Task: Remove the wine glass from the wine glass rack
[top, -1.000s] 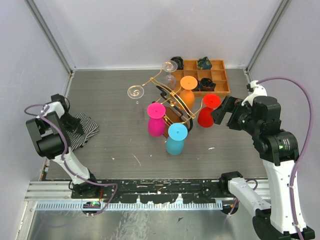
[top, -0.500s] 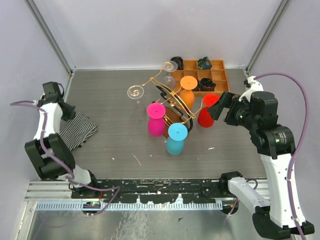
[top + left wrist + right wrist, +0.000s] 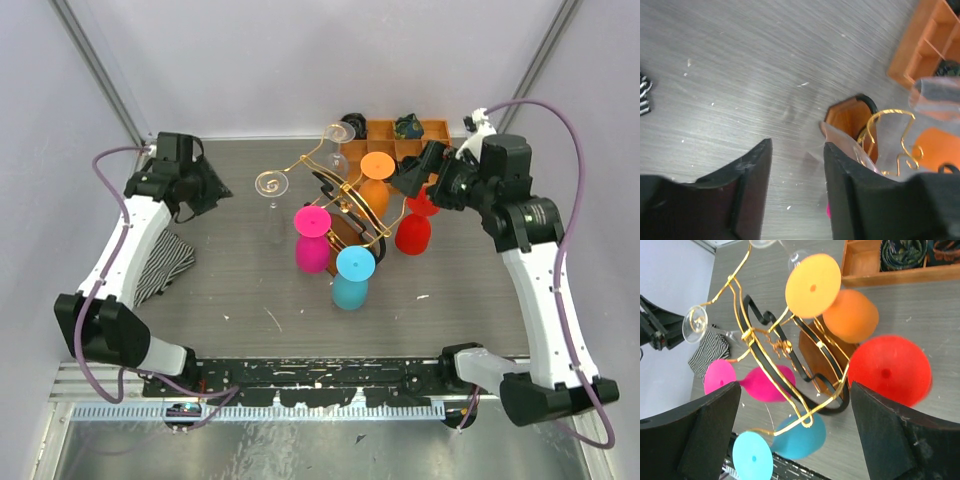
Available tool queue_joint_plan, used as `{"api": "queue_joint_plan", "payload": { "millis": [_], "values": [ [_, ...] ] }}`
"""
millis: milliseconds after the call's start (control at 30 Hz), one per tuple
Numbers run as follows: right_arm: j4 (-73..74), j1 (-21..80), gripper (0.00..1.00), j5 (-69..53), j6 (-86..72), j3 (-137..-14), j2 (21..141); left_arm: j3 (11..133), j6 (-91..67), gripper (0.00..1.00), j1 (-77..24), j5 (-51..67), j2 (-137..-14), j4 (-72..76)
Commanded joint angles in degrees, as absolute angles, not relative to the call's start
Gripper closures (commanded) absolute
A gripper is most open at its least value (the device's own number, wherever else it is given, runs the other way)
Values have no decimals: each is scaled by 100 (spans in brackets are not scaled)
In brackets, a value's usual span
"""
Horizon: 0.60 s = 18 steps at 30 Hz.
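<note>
On the gray counter (image 3: pixel 230 290) a striped cloth (image 3: pixel 160 265) lies at the near left, and mid-counter stands the wine glass rack (image 3: pixel 345 205), all its glasses hanging foot-up: the blue wine glass (image 3: pixel 352 278) nearest, then the pink wine glass (image 3: pixel 312 240) and red wine glass (image 3: pixel 413 225), with the orange wine glass (image 3: pixel 375 182) and two clear ones farther back. The left gripper (image 3: pixel 796 150) hovers well left of the rack with jaws spread, while the right gripper (image 3: pixel 795 390) hangs near its far right, jaws wide apart, before the wooden tray (image 3: pixel 380 130)
</note>
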State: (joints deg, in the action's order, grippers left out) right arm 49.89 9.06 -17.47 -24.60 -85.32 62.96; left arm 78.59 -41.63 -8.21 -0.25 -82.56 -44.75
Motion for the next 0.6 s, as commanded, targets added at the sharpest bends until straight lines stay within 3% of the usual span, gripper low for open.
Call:
{"api": "queue_joint_plan", "payload": {
  "millis": [0, 100, 300, 567],
  "values": [
    [4157, 931, 7, -1896, -2622, -8962, 6874, 8570, -3977, 40, -1059, 285, -8191, -4912],
    [4065, 932, 12, -1898, -2645, -9131, 7366, 8891, -3889, 32, -1091, 380, -8148, -5212],
    [3705, 893, 32, -1931, -2695, -9210, 8019, 9057, -3805, 23, -1092, 569, -7801, -5573],
    [3286, 871, 36, -2155, -2817, -9081, 8471, 8851, -3814, 14, -1085, 666, -7375, -5675]
  ]
}}
